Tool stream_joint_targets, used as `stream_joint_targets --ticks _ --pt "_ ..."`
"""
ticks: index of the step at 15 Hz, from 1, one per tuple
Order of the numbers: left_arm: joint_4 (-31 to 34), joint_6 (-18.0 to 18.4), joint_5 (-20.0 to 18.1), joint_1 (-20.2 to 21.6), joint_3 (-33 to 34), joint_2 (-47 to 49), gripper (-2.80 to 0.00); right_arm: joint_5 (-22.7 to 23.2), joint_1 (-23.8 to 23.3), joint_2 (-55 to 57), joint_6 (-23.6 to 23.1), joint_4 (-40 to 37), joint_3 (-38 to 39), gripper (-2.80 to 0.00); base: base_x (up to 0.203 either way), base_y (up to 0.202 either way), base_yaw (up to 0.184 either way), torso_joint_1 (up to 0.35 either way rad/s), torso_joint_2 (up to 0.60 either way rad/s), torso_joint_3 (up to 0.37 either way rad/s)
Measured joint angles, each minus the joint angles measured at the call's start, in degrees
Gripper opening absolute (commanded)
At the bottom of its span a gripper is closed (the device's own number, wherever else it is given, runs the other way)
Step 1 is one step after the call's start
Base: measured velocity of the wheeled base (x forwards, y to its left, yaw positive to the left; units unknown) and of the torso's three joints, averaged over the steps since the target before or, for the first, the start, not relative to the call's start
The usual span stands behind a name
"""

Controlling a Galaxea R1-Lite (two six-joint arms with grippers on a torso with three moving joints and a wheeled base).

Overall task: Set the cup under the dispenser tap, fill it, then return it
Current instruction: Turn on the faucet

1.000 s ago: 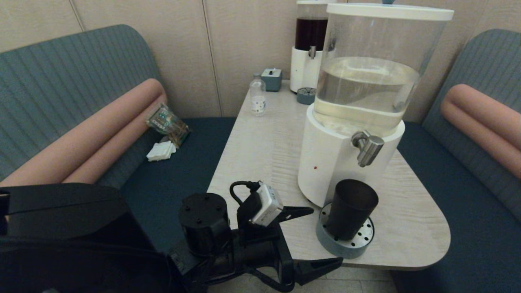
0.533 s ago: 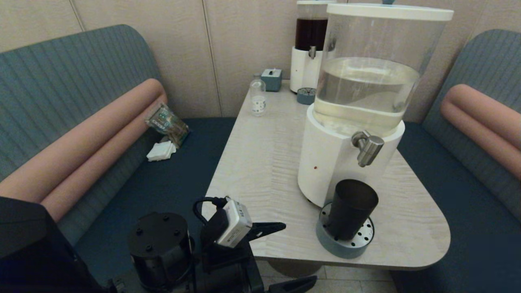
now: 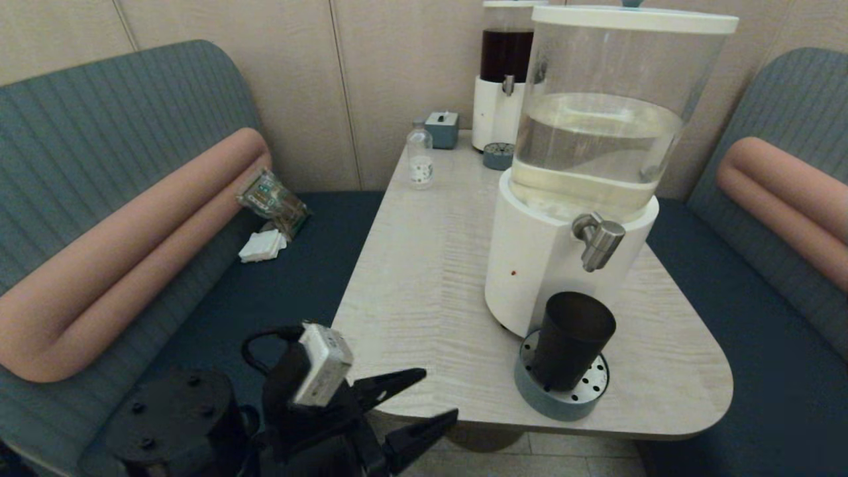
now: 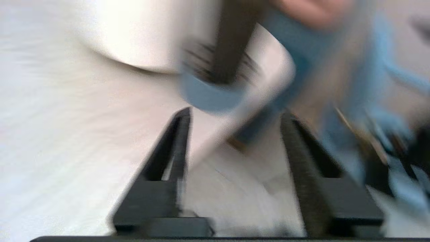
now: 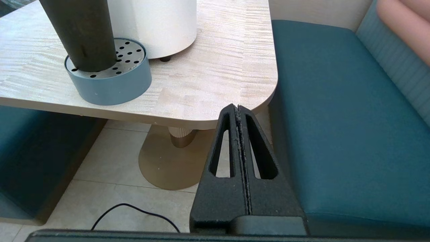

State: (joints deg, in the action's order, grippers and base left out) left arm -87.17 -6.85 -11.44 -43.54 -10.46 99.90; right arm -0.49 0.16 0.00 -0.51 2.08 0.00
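Cup (image 3: 570,342) placement makes sense to us: it stands upright on the perforated drip tray (image 3: 553,404), directly below the dispenser tap (image 3: 598,240), ready to catch water. We see the left gripper (image 3: 434,397) spread wide and empty off the table's (image 3: 424,265) near-left corner, apart from the cup. The right gripper (image 5: 238,109) sits fully closed on nothing, low beside the table's right edge.

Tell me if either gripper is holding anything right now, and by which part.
Nothing is held. The left gripper is open and empty, the right gripper is shut on nothing, and the cup stands free on the drip tray.
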Motion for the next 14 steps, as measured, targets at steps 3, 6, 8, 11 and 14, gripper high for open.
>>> stream_joint_targets --ticks 3,6,8,11,14 --pt "1.0 -5.6 17.2 1.9 0.2 -8.1 -2.8 0.0 0.0 0.0 0.0 0.0 0.0 -2.8 0.0 0.0 0.0 0.0 0.0 0.0" --pt "2.1 -7.5 23.7 13.1 1.1 -17.7 -2.8 0.0 0.0 0.0 0.0 0.0 0.0 -2.8 0.0 0.0 0.0 0.0 0.0 0.0" --pt "2.5 -7.1 23.1 23.0 2.3 -24.7 -2.8 0.0 0.0 0.0 0.0 0.0 0.0 -2.8 0.0 0.0 0.0 0.0 0.0 0.0" --pt "2.7 -5.5 20.1 35.5 5.3 -36.1 -2.8 0.0 0.0 0.0 0.0 0.0 0.0 -2.8 0.0 0.0 0.0 0.0 0.0 0.0" --pt "5.7 -4.6 17.7 41.2 7.5 -48.1 -2.8 0.0 0.0 0.0 0.0 0.0 0.0 -2.8 0.0 0.0 0.0 0.0 0.0 0.0"
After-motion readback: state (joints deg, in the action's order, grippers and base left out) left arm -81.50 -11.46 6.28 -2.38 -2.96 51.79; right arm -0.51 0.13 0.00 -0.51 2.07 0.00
